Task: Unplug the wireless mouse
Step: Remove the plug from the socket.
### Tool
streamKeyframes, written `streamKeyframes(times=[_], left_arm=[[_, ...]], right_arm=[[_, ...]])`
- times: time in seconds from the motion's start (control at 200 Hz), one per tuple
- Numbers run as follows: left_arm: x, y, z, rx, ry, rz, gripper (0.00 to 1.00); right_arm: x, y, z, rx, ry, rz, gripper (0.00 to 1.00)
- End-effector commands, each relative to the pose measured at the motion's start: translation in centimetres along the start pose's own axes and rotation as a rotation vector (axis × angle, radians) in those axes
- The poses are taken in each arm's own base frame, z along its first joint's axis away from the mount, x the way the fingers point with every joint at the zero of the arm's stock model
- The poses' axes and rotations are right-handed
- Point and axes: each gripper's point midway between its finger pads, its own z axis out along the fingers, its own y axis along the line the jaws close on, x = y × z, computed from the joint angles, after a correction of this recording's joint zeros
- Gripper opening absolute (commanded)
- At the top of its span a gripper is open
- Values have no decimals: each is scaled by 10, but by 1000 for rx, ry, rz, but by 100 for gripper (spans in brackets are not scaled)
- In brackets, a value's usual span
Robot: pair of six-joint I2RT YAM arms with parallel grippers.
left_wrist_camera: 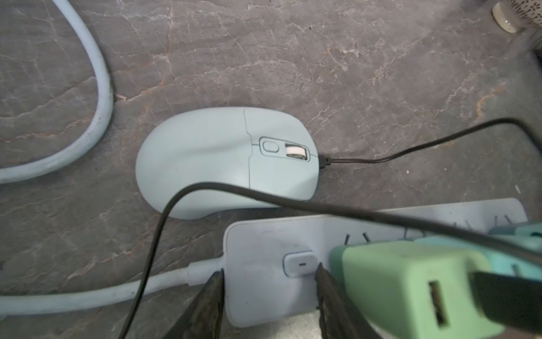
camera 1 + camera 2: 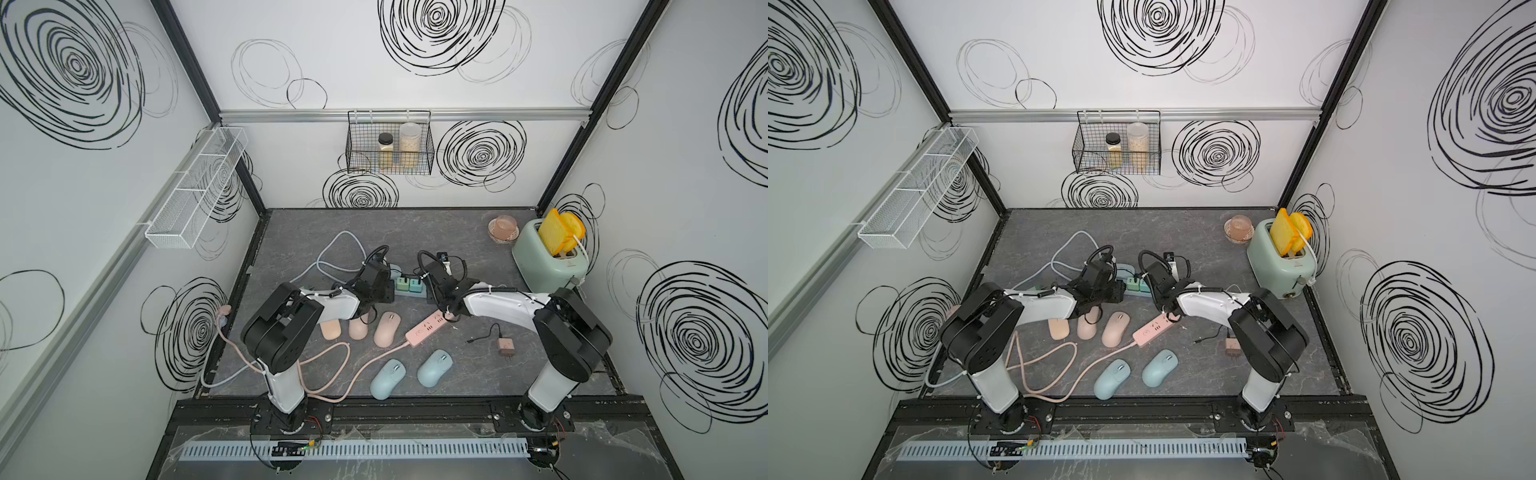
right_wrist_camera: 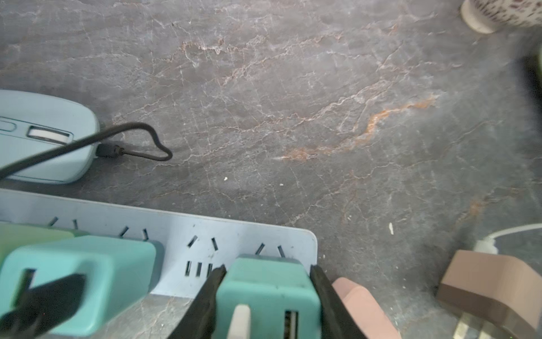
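- Swirl-marked white walls (image 2: pixel 374 62) enclose a grey marbled tabletop (image 2: pixel 457 249).
- Mid-tabletop lies a pale blue strip (image 1: pixel 264 240). The mouse (image 1: pixel 211 161) sits just beside its long edge, on the side away from the arms.
- A black cable (image 1: pixel 410 146) is plugged into the mouse's front, and another stretch of it crosses over the mouse's body.
- Over the strip's switch end, the left tool (image 1: pixel 269 268) has its jaws apart. One finger is at the short edge and the other is beside a green adapter (image 1: pixel 404 281), with nothing gripped between them.
- At the strip's other end, the right tool (image 3: pixel 267 268) is clamped on the sides of the end adapter (image 3: pixel 264 290), which is teal.
- Between those two stands the middle adapter (image 3: pixel 102 264), also teal, with a black plug in it.
- Nearer the arms lie a pink strip (image 2: pixel 428 328), three pink mice (image 2: pixel 387 328) and two blue mice (image 2: pixel 434 368).
- A toaster (image 2: pixel 544 266) stands at the far right.
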Motion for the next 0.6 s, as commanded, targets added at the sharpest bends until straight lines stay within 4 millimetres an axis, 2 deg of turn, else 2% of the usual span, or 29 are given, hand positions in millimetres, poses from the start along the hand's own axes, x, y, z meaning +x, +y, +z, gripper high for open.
streamKeyframes(times=[0.0,0.085,0.15,0.23,0.3,0.405,0.595], left_arm=[[12,-5,6,16,43,26,54],[12,-5,6,13,43,27,54],[12,-4,7,14,44,27,54],[13,-4,7,11,46,27,54],[13,-4,7,10,46,27,54],[13,-5,8,13,46,27,54],[11,-5,7,12,44,30,55]], right_arm=[[-5,24,-15,-21,-50,-86,0],[-9,48,-30,-209,-57,-41,0],[-18,67,-51,-428,-58,36,0],[-31,75,-70,-613,-68,127,0],[-32,74,-71,-657,-9,187,0],[-27,68,-60,-586,73,181,0],[-26,45,-44,-127,-82,-91,0]])
